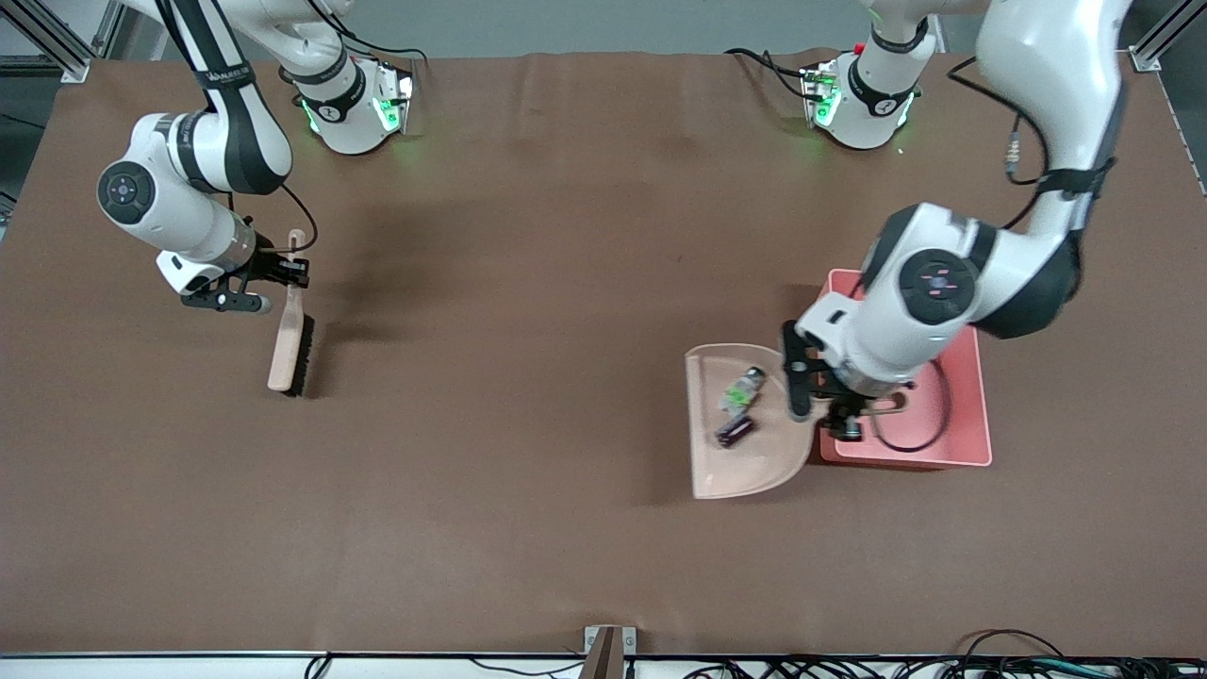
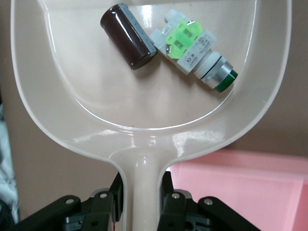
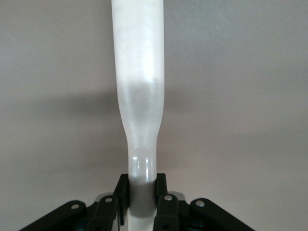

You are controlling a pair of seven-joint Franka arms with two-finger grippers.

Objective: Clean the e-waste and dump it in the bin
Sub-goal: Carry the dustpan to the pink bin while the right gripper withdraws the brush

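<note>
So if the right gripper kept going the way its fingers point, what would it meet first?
Probably bare table. The right gripper, shut on the brush handle, points nearly straight down at the table; the right wrist view shows nothing else ahead, though depth is unclear.

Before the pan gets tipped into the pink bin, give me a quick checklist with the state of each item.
1. Left tool shut on dustpan handle: ok.
2. Both e-waste pieces in the pan, dark cylinder and green-tipped part: ok.
3. Bin beside the pan: ok.
4. Pan over the bin: not ok.
5. Black cable loop in the bin: not ok.
6. Right tool holding brush away from the pan: ok.
</note>
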